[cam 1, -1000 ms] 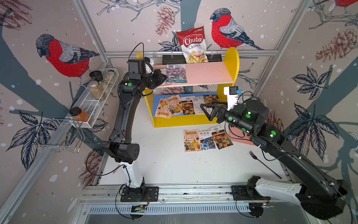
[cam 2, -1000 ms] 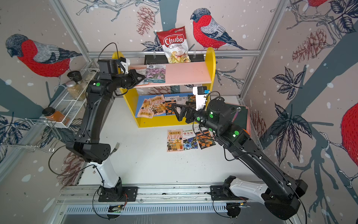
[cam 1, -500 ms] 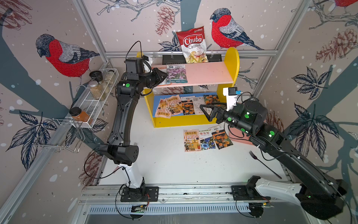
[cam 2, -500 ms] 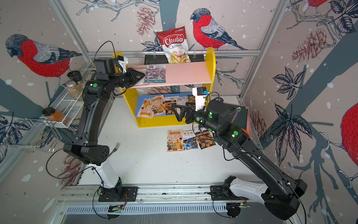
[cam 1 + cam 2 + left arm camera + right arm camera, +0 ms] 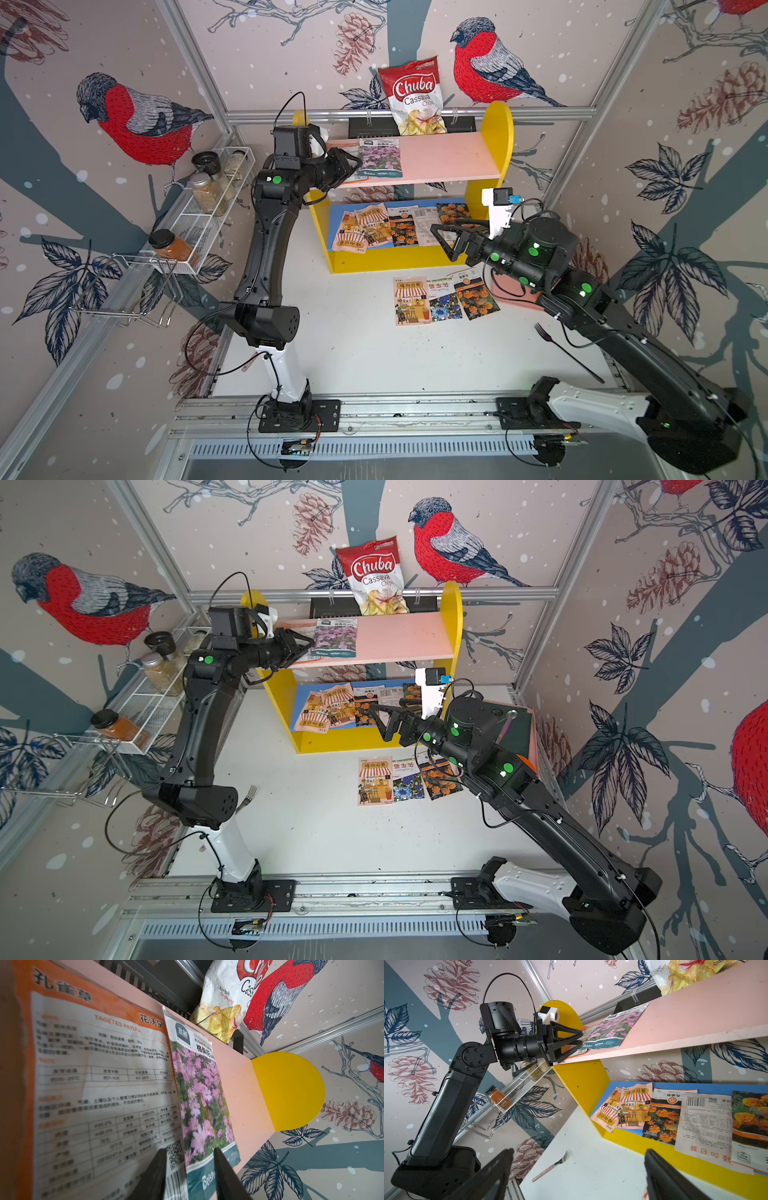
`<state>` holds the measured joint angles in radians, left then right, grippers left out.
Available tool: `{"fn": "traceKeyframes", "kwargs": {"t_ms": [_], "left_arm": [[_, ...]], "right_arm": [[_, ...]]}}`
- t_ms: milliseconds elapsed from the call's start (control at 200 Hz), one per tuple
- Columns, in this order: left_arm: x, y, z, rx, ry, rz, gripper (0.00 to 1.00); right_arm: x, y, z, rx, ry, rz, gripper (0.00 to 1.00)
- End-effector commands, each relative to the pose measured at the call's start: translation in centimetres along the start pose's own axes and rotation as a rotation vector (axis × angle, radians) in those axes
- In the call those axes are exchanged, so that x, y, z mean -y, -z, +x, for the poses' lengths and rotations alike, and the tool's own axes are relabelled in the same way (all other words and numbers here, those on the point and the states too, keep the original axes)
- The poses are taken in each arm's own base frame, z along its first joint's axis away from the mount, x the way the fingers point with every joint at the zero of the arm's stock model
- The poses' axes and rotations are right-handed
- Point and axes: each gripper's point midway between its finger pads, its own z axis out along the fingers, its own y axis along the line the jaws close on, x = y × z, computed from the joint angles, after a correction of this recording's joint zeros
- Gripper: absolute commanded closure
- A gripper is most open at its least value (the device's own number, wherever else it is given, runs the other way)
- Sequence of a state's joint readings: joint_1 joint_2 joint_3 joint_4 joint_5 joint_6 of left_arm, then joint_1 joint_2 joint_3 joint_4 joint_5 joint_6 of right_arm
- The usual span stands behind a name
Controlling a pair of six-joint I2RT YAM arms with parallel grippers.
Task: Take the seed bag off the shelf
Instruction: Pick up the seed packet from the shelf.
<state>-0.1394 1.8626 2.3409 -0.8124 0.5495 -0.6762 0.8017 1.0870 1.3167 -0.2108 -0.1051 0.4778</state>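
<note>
Legibly, "Chuba Cassava" chip bag, "TAGETES PATULA" seed bag on shelf

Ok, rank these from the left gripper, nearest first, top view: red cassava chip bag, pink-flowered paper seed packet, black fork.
1. Pink-flowered seed packet, upper pink board, by the left gripper.
2. Red cassava chip bag, at the shelf's back.
3. Black fork, table, far right.

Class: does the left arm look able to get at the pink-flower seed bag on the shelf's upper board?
Probably yes: the left pincer is at the near edge of the pink-flower seed bag on the pink upper board, jaws apart, nothing blocking.
</note>
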Motion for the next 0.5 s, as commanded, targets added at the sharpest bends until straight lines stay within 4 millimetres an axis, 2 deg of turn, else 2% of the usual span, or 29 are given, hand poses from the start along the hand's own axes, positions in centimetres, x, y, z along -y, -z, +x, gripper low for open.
{"fn": "traceKeyframes", "kwargs": {"t_ms": [0,345,355,495], "left_arm": [[0.0,-0.2,0.7,-0.039,0.017,0.017,0.62],[1.1,0.1,0.7,-0.051,0.005,0.057,0.65],[1.2,0.2,0.7,-0.052,0.007,0.058,0.65],[1.9,0.8,0.6,-0.041,-0.002,0.072,0.65]], "right_arm": [[-0.2,-0.2,-1.4,0.048,0.012,-0.006,0.0],[-1.5,-3.4,-4.4,0.078,0.033,-0.069,0.0],[-1.2,-4.2,-4.0,0.066,0.031,-0.066,0.0],[-1.5,-6.2,-4.4,0.061,-0.003,-0.121,0.0]]}}
